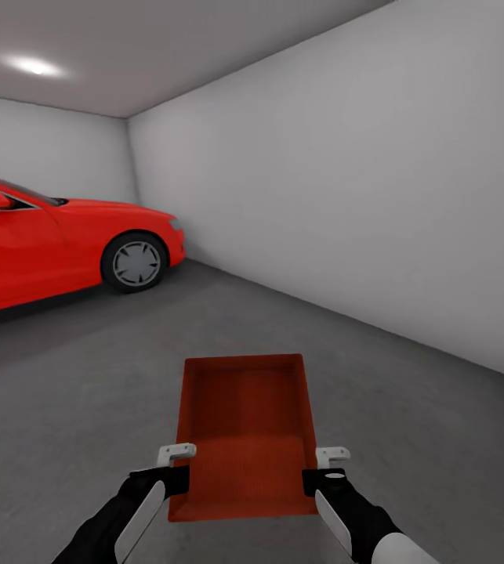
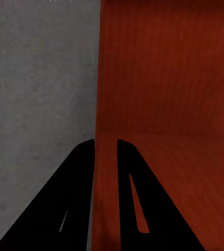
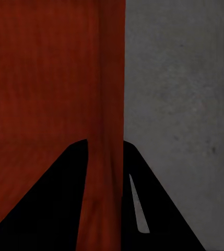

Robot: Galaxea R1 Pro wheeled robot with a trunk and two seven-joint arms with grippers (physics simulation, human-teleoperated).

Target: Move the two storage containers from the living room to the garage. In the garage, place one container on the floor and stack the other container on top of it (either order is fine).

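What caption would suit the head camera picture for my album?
In a garage, both grippers, left and right, clamp an orange-red container by its side walls above the concrete floor, near a red car.

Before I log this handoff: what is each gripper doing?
Left gripper: shut on the orange-red open-top rectangular bin's left wall.
Right gripper: shut on its right wall.

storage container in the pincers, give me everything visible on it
The storage container is one orange-red open-top rectangular bin with plain, slightly tapered walls, looking like matte plastic, and empty inside. It is held level in front of the robot above the grey concrete floor. The left pincer clamps its left wall, one finger inside and one outside; the right pincer clamps the right wall likewise.
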